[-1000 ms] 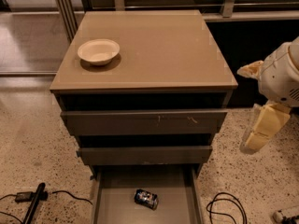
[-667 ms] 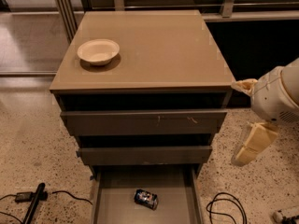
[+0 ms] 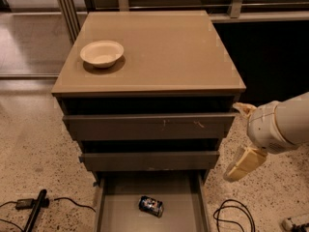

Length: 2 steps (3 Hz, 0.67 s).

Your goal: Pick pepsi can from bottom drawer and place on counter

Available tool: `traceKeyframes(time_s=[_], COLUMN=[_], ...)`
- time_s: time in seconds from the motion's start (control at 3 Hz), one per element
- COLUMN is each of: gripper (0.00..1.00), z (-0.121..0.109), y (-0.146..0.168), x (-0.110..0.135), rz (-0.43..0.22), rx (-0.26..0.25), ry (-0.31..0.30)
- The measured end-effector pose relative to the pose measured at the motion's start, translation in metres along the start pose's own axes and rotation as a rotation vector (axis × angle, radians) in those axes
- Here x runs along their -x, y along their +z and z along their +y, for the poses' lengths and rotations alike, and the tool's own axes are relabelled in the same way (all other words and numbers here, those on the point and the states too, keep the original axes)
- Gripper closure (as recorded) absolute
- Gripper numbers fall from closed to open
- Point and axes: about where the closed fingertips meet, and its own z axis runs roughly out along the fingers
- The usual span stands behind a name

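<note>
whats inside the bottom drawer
One pepsi can lies on its side on the bottom drawer floor, near the middle. The drawer's rear part is covered by the drawer front above, so anything there is hidden. The gripper hangs outside the drawer, to the right.

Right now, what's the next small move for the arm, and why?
Probably swing the gripper left in the view and down toward the pepsi can. It lies on its side in the open bottom drawer, untouched, while the gripper hangs right of the cabinet, outside the drawer.
</note>
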Motion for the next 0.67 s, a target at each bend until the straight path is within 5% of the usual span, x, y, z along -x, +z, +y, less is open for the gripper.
traceKeyframes(time_s=[0.67], gripper=[0.00], z=[-0.010], y=[0.058], x=[-0.034], rz=[-0.024], rx=[0.035], ry=[-0.003])
